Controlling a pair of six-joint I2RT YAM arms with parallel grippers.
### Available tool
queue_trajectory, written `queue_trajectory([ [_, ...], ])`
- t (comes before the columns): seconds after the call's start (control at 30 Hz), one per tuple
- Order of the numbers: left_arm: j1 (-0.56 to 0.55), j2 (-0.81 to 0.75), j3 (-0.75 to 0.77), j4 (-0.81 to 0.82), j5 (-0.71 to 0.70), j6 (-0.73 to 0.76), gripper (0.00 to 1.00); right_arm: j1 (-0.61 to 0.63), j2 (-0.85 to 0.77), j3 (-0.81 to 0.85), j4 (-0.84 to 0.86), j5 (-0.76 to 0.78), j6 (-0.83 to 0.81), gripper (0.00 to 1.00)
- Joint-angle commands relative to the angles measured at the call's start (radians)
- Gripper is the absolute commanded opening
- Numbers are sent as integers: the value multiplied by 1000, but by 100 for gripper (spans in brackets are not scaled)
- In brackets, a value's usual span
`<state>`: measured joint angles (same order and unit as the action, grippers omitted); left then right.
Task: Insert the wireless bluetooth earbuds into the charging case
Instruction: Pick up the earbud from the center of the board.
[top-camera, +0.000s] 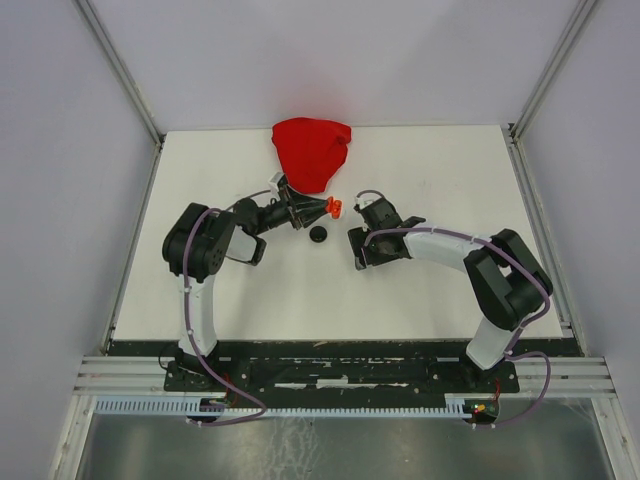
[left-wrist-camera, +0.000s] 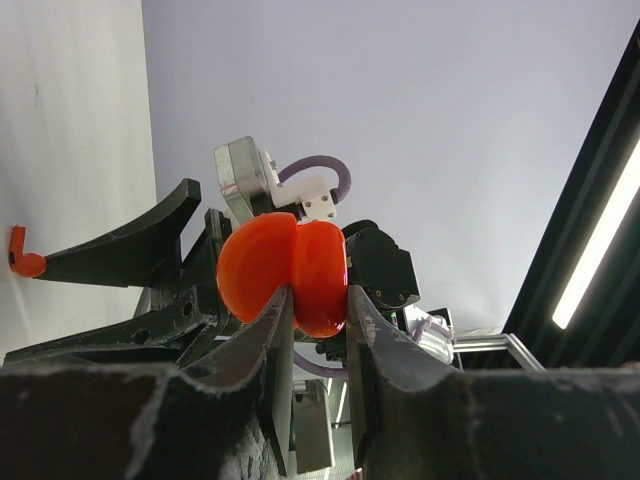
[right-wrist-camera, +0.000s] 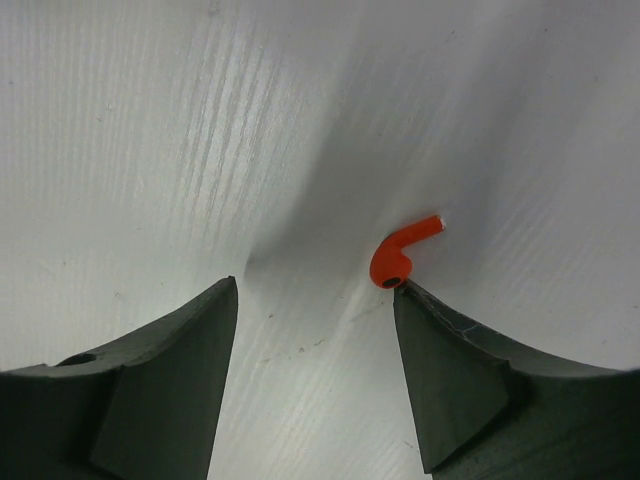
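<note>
My left gripper (top-camera: 326, 208) is shut on a red round charging case (top-camera: 335, 207) and holds it above the table. In the left wrist view the case (left-wrist-camera: 285, 275) sits clamped between my fingertips (left-wrist-camera: 318, 300), its two halves showing. My right gripper (top-camera: 356, 248) is open and low over the table, just right of the case. In the right wrist view one red stemmed earbud (right-wrist-camera: 400, 255) lies on the white table, touching the tip of my right finger (right-wrist-camera: 440, 350), with the open gap (right-wrist-camera: 315, 290) beside it. The same earbud shows in the left wrist view (left-wrist-camera: 25, 262). Other earbuds are out of view.
A large red cloth (top-camera: 311, 150) lies bunched at the back middle of the table. A small black round case (top-camera: 319, 234) sits on the table between the two grippers. White walls with metal frame posts (top-camera: 120, 70) enclose the table.
</note>
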<state>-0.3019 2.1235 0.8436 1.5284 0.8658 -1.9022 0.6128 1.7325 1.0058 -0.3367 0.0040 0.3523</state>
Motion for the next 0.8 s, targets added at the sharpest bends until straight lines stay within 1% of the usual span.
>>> queue_trajectory([
  [0.0, 10, -40, -3, 201, 2, 19, 3, -3, 16, 2, 34, -17, 19, 72],
  [0.77, 30, -41, -13, 201, 12, 23, 3, 0, 65, 65, 45, -65, 45, 73],
])
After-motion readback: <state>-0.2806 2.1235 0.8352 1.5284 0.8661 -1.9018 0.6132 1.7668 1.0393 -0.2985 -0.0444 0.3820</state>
